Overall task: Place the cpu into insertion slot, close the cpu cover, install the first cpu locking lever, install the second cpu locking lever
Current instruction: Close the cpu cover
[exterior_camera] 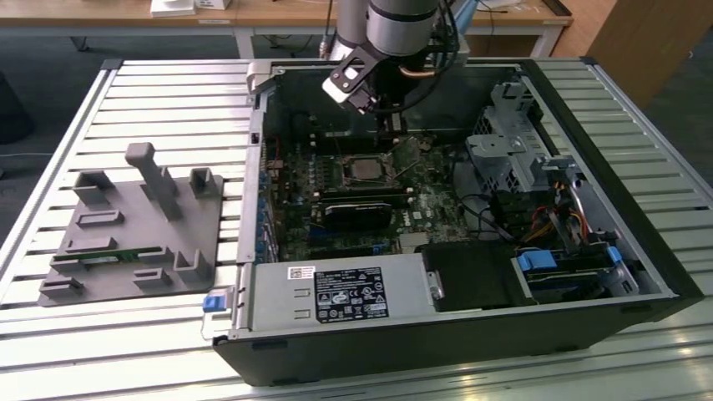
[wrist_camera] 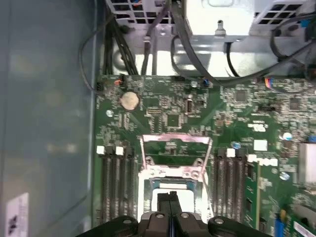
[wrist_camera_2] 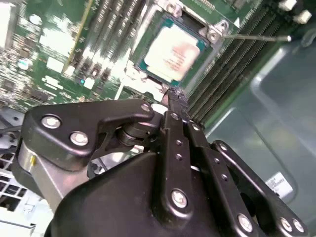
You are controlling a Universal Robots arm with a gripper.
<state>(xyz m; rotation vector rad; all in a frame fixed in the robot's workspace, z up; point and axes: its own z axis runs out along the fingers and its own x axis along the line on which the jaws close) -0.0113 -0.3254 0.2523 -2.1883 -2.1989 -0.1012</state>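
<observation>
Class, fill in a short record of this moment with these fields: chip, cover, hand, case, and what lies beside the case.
chip: lies flat in the socket, silvery top showing
cover: swung open, not over the chip
hand: fingers together, holding nothing, tip close to the socket's edge
case: open computer case, arm reaching in from above
beside the case: grey holder on the exterior view's left

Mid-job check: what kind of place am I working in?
Probably a robotics lab or test bench: an open desktop computer case sits on a slatted metal table, beside a grey parts fixture, with wooden desks behind.
</observation>
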